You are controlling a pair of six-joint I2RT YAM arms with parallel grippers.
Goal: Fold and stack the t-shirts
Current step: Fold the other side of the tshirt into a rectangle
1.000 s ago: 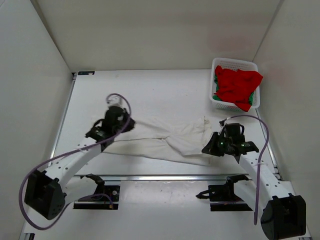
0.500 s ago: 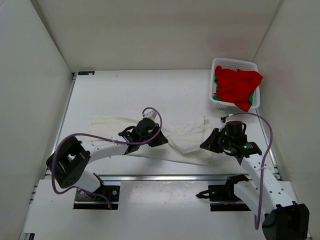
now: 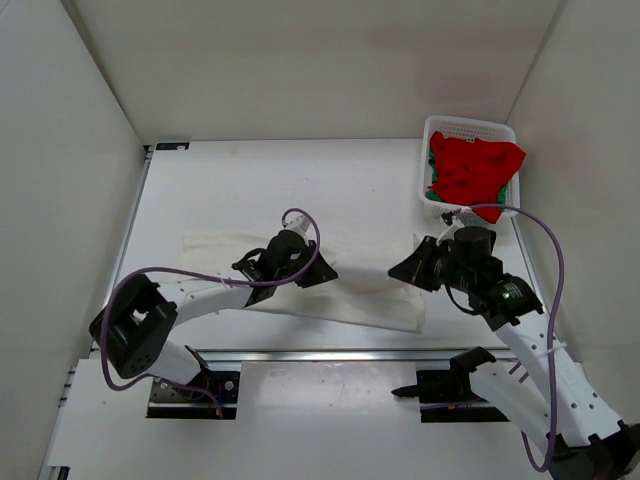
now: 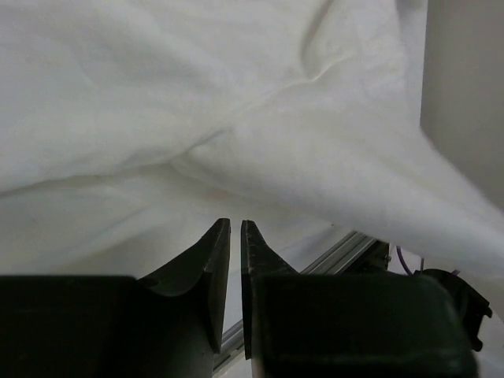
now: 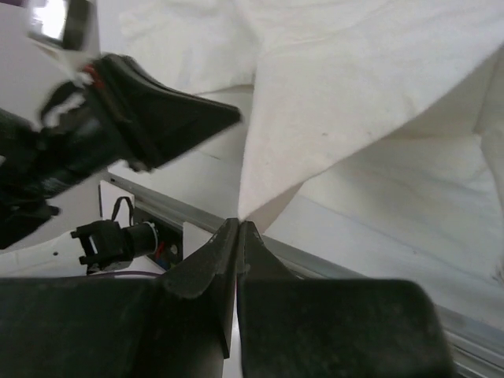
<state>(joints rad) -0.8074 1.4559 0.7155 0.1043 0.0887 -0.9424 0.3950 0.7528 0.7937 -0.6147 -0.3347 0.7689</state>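
Now folding: my right gripper pinches the off-white shirt (left gripper narrow, hold unclear); next, carry it across.

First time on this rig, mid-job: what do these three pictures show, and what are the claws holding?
Two robot arms work at a white table. One picture looks down from behind them; the others come from a camera on each wrist. An off-white shirt lies across the table; a red shirt and a green shirt sit in the basket. The right gripper pinches a corner of the off-white shirt. The left gripper sits nearly closed against it; a grip is unclear.
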